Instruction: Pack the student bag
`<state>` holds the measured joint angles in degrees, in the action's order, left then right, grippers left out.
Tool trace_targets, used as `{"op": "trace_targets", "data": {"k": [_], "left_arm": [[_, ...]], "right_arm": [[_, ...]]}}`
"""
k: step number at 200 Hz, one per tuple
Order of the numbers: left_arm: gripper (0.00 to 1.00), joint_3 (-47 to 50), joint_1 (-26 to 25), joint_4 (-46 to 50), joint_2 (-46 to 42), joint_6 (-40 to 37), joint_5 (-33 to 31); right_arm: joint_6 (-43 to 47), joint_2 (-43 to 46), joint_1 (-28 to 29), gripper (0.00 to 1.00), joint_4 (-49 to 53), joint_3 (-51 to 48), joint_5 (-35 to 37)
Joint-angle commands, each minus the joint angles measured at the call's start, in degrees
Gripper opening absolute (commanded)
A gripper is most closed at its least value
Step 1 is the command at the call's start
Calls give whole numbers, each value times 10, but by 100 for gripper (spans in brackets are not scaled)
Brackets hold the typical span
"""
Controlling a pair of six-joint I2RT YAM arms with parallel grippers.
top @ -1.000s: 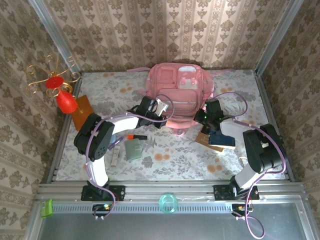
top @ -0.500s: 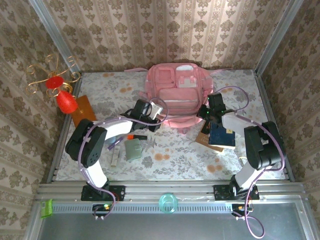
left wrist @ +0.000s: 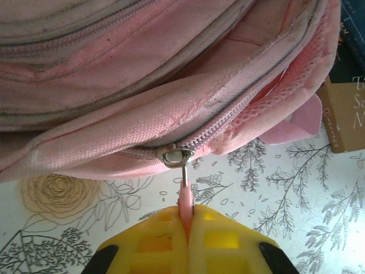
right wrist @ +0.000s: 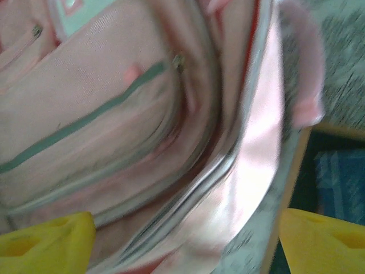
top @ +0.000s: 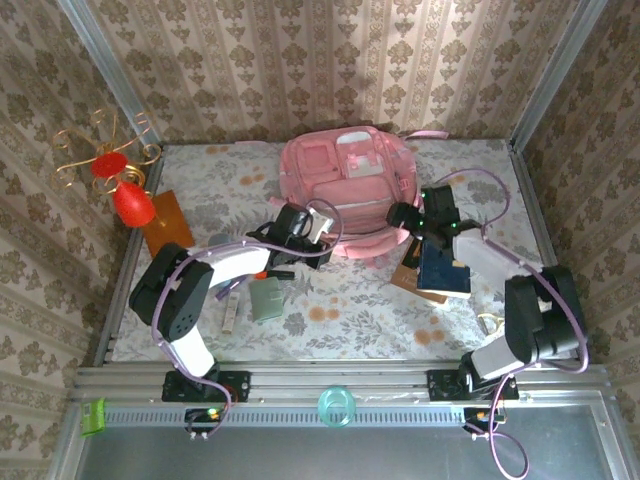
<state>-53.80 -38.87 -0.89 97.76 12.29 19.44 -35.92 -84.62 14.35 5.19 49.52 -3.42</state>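
Shifted slightly leftward: student bag [top: 345,185], far-centre on table [top: 350,305]. Soft, floppy, light. Best hold: zipper pull [left wrist: 183,194], pinched tight by left gripper [left wrist: 185,228]. Right gripper [right wrist: 185,245] spread wide, empty.

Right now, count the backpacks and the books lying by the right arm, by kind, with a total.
Soft pink fabric backpack: 1
Flat books, a dark blue book and a brown book: 2
Total: 3

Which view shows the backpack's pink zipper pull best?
Left wrist: the pink zipper pull sits close and sharp, pinched in the left gripper. In the top external the gripper covers it; the right wrist gives blurred pink fabric backpack.
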Motion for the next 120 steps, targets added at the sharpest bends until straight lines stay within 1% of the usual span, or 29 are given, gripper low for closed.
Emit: {"op": "trace_targets", "data": {"k": [1,15,43,54,57,58,60,63,74,77,85,94,103,120], "left_arm": [[0,-7,-5,-14,-22,18,5],[0,-6,-7,-13,-27,17,4],[0,-1,-7,-11,-38,15,2],[0,1,-7,-9,-43,13,1],[0,3,-7,-7,-45,13,0],[0,3,-7,-8,-46,13,0],[0,4,-7,-7,-47,12,-2],[0,6,-7,-6,-49,11,-4],[0,12,-4,0,-57,5,-10],[0,13,-3,2,-59,4,-13],[0,17,1,8,-64,-3,-20],[0,22,6,18,-66,-11,-34],[0,26,11,29,-64,-19,-47],[0,34,24,37,-60,-33,-66]], "right_arm": [[-70,-5,47,89,-23,-36,-9],[-94,-23,66,90,-47,-47,6],[-130,-59,79,90,-104,-66,10],[-132,-67,79,84,-131,-72,8],[-133,-68,79,80,-135,-73,8],[-132,-68,79,77,-137,-74,9],[-131,-67,78,75,-140,-74,10],[-129,-67,77,69,-143,-74,11],[-116,-58,71,46,-138,-73,28],[-111,-54,68,38,-134,-72,32],[-97,-43,60,22,-127,-74,45],[-84,-29,48,7,-116,-75,59],[-70,-18,35,0,-104,-77,67],[-49,3,4,0,-88,-76,68]]}}
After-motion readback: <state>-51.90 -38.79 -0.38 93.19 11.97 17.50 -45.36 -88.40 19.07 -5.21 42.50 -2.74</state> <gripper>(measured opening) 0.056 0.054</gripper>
